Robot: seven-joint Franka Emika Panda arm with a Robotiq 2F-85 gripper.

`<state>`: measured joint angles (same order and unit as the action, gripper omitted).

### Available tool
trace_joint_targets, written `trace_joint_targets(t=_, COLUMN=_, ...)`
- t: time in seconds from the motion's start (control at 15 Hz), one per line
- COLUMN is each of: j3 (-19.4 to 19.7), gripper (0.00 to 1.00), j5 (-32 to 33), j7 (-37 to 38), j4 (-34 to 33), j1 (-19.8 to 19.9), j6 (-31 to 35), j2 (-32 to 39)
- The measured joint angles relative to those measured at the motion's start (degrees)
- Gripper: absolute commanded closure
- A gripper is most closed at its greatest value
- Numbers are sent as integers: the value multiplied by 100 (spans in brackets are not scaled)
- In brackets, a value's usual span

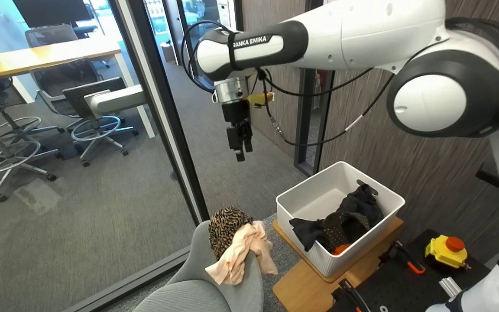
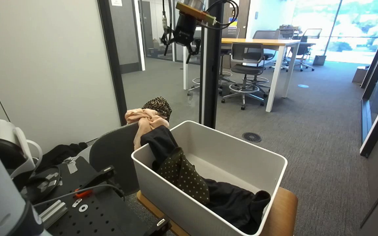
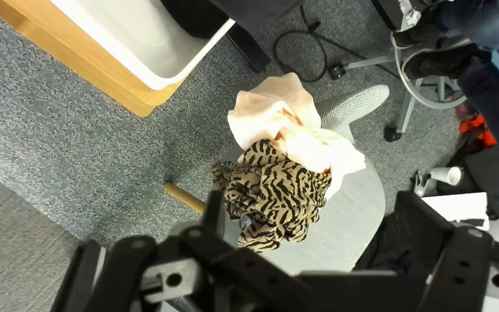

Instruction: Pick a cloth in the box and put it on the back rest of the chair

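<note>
Past the edge of the black counter (image 2: pixel 107 208), you have a white box (image 2: pixel 161 195) on a wooden stand (image 2: pixel 284 203). In it, black cloth (image 2: pixel 231 203) and a dotted cloth (image 2: pixel 187 177) bunch along one side (some of the black hangs outside). Off the counter's corner, a grey chair (image 1: pixel 193 297) carries a pink cloth (image 1: pixel 240 251) and a tiger-print cloth (image 1: pixel 225 229) on its back rest (image 1: pixel 254 288). Your claw (image 2: pixel 177 58) hangs well above both, spread wide, holding nothing; the box's cloth lies lower, to one side.

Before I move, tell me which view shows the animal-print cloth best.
The wrist view: the animal-print cloth appears large from above, its stripes clear. In both exterior views it looks smaller, partly hidden behind the peach cloth.
</note>
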<state>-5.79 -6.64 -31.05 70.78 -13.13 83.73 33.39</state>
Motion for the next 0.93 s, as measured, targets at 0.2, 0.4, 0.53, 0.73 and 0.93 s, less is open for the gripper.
trace_joint_targets(t=0.2, j3=9, gripper=0, j5=-63, j7=358, j4=780, j1=59, j6=269, j2=-699)
trace_joint_targets(t=0.4, j3=-110, gripper=0, j5=-113, j7=714, j4=1580, j1=212, j6=518, j2=-1415)
trace_joint_targets(t=0.53, j3=-140, gripper=0, j5=-218, j7=894, j4=2136, j1=306, j6=680, j2=-1906)
trace_joint_targets(t=0.73, j3=-139, gripper=0, j5=-359, j7=1080, j4=2995, j1=433, j6=828, j2=-2665)
trace_joint_targets(t=0.93, j3=-104, gripper=0, j5=-394, j7=1229, j4=3897, j1=540, j6=903, j2=-3473)
